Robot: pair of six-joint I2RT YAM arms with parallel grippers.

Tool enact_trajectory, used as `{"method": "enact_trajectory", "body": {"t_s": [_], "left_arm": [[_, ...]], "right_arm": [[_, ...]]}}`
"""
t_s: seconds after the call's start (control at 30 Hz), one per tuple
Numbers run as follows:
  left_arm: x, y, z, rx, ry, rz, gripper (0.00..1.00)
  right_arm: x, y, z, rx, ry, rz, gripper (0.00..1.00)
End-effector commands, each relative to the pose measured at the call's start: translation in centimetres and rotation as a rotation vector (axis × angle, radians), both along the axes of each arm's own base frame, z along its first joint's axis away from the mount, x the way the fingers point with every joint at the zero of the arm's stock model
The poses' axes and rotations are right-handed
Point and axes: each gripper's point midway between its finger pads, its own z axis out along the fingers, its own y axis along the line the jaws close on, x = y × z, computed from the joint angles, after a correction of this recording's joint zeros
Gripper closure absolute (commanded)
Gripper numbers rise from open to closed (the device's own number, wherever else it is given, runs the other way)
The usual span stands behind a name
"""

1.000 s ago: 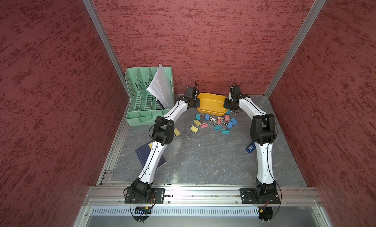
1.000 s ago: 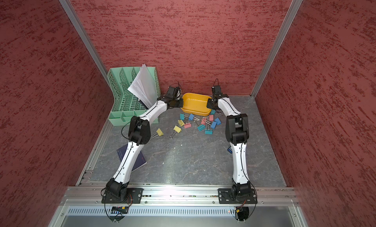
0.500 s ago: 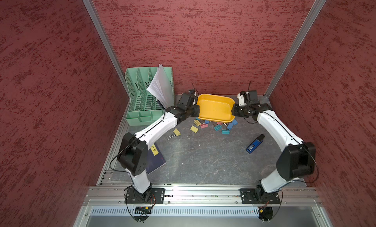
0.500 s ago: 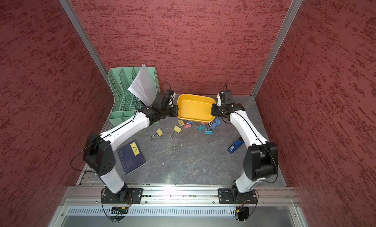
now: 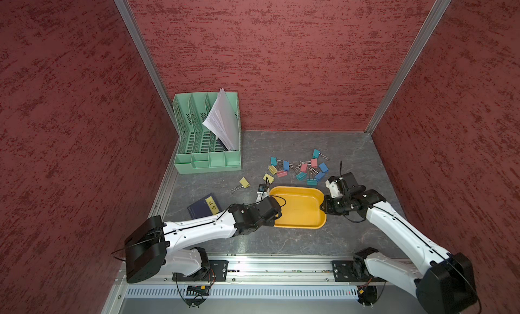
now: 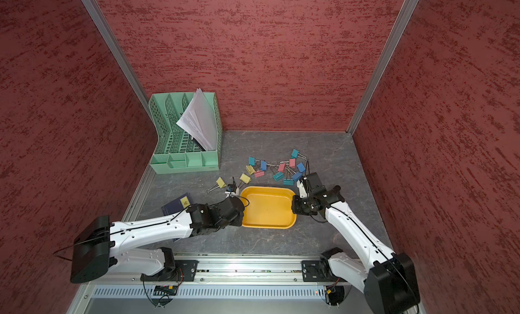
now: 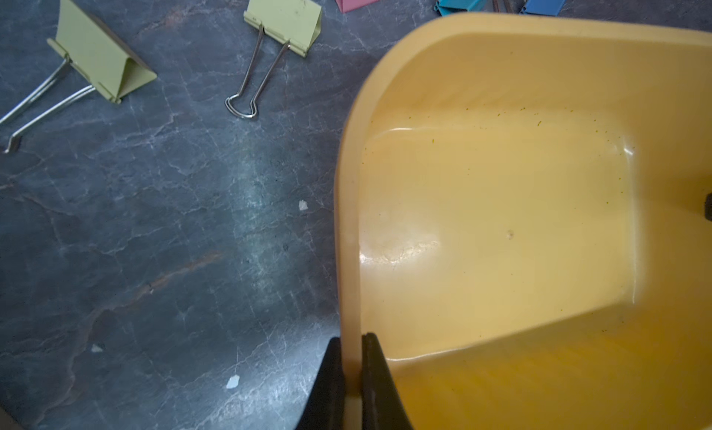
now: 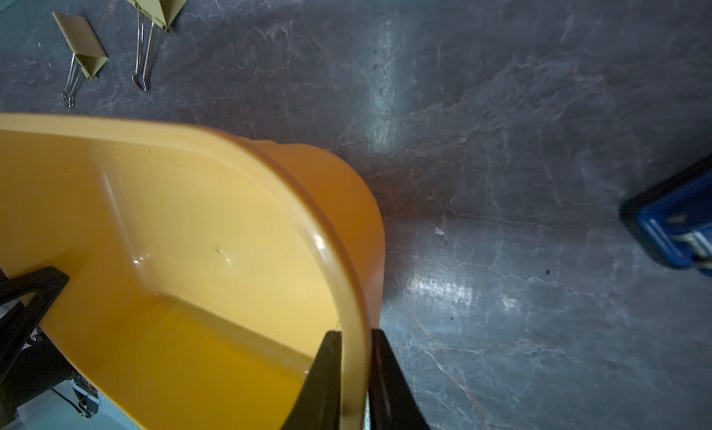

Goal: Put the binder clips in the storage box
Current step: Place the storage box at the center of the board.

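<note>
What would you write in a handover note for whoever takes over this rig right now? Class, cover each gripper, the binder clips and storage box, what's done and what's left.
Left gripper: shut on the storage box rim.
Right gripper: fingers either side of the opposite rim; clamped or not, cannot tell.
Binder clips: all on the table beyond the box, most in one cluster, two yellow clips apart toward the green organizer.
Done: no clip is in the box.
Left: release the box, then put every clip in.
</note>
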Motion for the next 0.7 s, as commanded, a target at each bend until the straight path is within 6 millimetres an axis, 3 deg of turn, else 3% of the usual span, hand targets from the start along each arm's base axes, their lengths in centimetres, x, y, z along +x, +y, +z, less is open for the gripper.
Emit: {"method": "enact_trajectory", "body": {"t_s": [0.0,0.13,0.2,0.23,0.33,0.4,0.47,0.57,0.67], "left_arm": [[-3.1,1.0,-2.5,0.067,0.08,-0.026,0.97],[-4.1,2.6,-4.6,0.087,0.119,0.014,0.84],[-4.2,3.5,-4.9,0.106,0.113,0.039,0.67],[-4.1,3.9,-4.4,0.108,0.103,0.053,0.51],[-3.8,3.9,-2.0,0.062,0.055,0.051,0.37],[-3.6,3.3,0.0,0.003,0.03,0.035,0.21],[-3.6,2.4,1.9,-0.056,0.009,-0.004,0.15],[-2.8,1.7,4.3,-0.074,-0.056,-0.054,0.09],[-0.9,1.2,5.3,-0.058,-0.078,-0.132,0.07]], "right_arm": [[0.8,0.9,0.3,0.035,-0.061,-0.021,0.78],[1.4,0.7,-0.1,0.02,-0.072,-0.042,0.6],[2.0,0.6,0.1,-0.003,-0.076,-0.044,0.4],[2.4,0.5,0.5,-0.013,-0.087,-0.045,0.33],[4.1,0.2,2.9,-0.034,-0.167,-0.057,0.15],[5.7,-0.3,4.8,-0.059,-0.222,-0.067,0.11],[7.5,-1.2,5.8,-0.127,-0.251,-0.074,0.11],[10.0,-1.9,5.6,-0.196,-0.232,-0.095,0.11],[12.0,-0.2,4.4,-0.123,-0.214,-0.114,0.11]]}}
